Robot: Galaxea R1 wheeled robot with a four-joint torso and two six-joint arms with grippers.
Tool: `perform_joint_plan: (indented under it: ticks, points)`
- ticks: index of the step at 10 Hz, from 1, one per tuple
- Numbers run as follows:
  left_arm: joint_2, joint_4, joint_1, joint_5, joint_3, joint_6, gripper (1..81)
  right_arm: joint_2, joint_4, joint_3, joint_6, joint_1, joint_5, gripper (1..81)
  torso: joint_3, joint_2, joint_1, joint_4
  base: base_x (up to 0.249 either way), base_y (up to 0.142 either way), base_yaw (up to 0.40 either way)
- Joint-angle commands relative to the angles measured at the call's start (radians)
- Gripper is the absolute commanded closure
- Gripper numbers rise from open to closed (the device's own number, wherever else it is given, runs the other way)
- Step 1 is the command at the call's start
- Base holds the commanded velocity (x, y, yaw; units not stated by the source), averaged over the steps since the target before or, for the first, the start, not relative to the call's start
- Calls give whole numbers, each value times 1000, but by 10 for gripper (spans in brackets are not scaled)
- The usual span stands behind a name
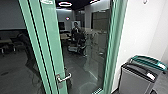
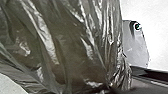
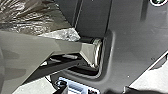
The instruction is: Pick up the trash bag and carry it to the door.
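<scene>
Trash bag (image 2: pixel 72 45), shiny and creased, bulged close to the left wrist camera; it seemed soft, slippery and light (though perhaps thin enough to tear), best taken where it gathered. Whether either of the 2 tools gripped it, I couldn't tell. Beyond stood the green-framed door (image 1: pixel 53 37).

The door frame (image 1: pixel 53 37) was mint green, its handle (image 1: pixel 66 77) silver. The wall (image 1: pixel 140 25) was white. The front bin (image 1: pixel 133 80) was grey with a black rim, the rear bin (image 1: pixel 147 60) teal-rimmed. The trash bag (image 2: pixel 70 50) was brownish grey, streaked with whitish glints.
</scene>
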Motion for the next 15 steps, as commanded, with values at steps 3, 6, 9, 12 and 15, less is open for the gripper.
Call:
perform_joint_plan:
  ticks: [3,6,9,12,15]
  points:
    - [3,9,-60,58,5,8,811,2,-1,2,-2,45,-58,10,0,0,0,0,101,0,0]
    - [5,9,-60,58,5,8,811,2,-3,2,-1,44,-60,10,0,0,0,0,101,0,0]
    - [3,9,-60,58,5,7,811,5,-6,2,-1,42,-60,10,0,0,1,0,30,0,0]
    - [-7,6,-45,9,5,7,811,8,-12,6,-7,35,-48,10,0,0,0,0,0,0,0]
    - [-23,9,-20,-70,5,7,811,8,-12,8,-24,10,28,10,0,0,0,0,0,0,0]
